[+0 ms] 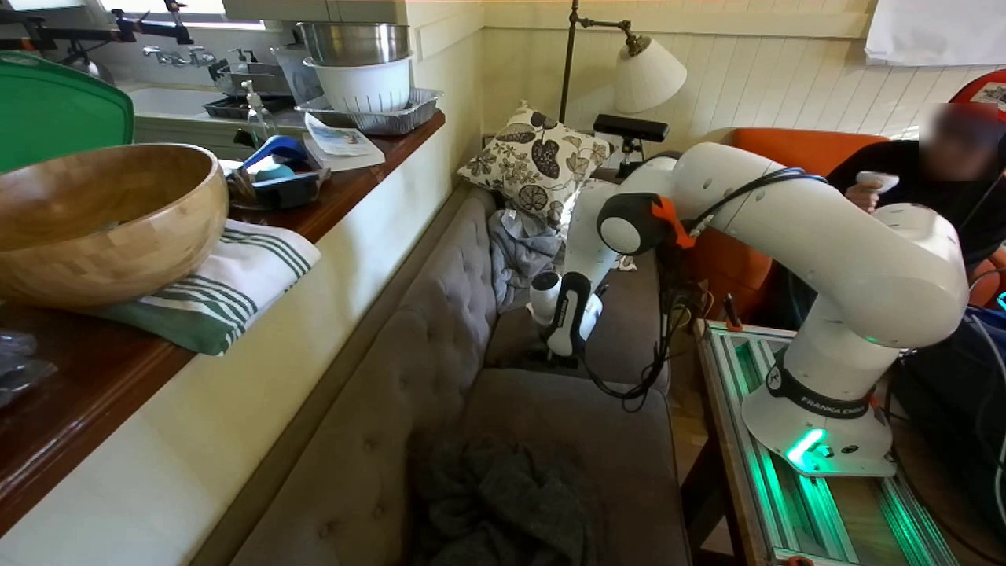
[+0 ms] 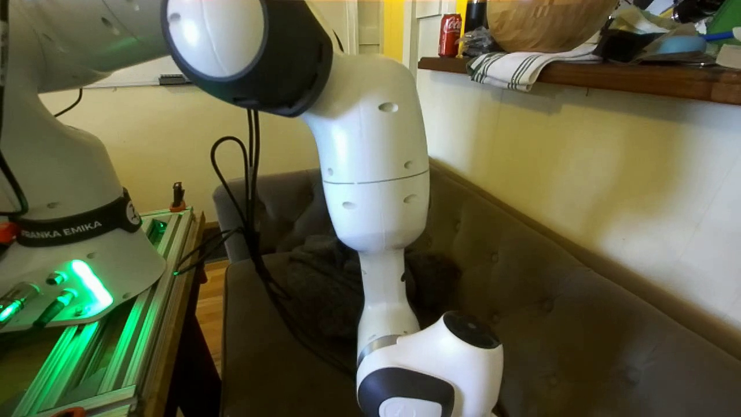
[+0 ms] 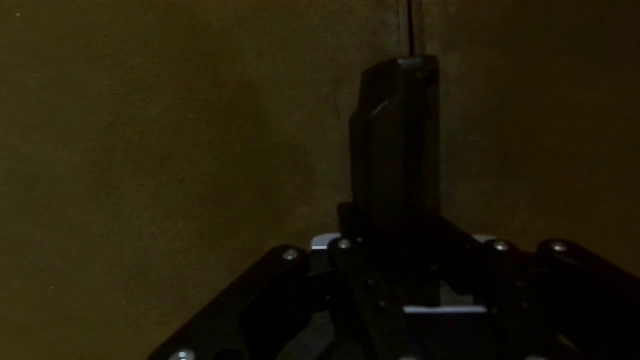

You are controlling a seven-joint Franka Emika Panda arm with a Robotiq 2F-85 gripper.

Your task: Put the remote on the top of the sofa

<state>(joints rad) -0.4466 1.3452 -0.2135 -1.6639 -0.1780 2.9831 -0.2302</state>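
One black remote (image 3: pixel 392 145) is pinched in the gripper (image 3: pixel 395 225) over a seat seam (image 3: pixel 411 25) of the sofa (image 1: pixel 542 409); whether it touches, I cannot tell. Pick-up seems in hand; next calls for a lift toward the top of the backrest (image 1: pixel 416 354).

The screws (image 3: pixel 501 245) on my gripper (image 3: pixel 392 220) shone as polished metal. The remote (image 3: pixel 395 145) seemed smooth plastic, though the wrist view was too dim for me to be sure. My arm (image 1: pixel 817 228) wore a smooth, glossy shell. I saw matt, button-tufted cloth on the sofa (image 1: pixel 542 409), glossy wood on the ledge (image 1: pixel 94 409), satin wood in the round bowl (image 1: pixel 118 251), matt cloth in the striped towel (image 1: pixel 244 267). The metal bowl (image 1: pixel 357 47) gleamed, the colander (image 1: pixel 361 85) was smooth plastic, and the tray (image 1: pixel 405 114) was crinkled metal foil.
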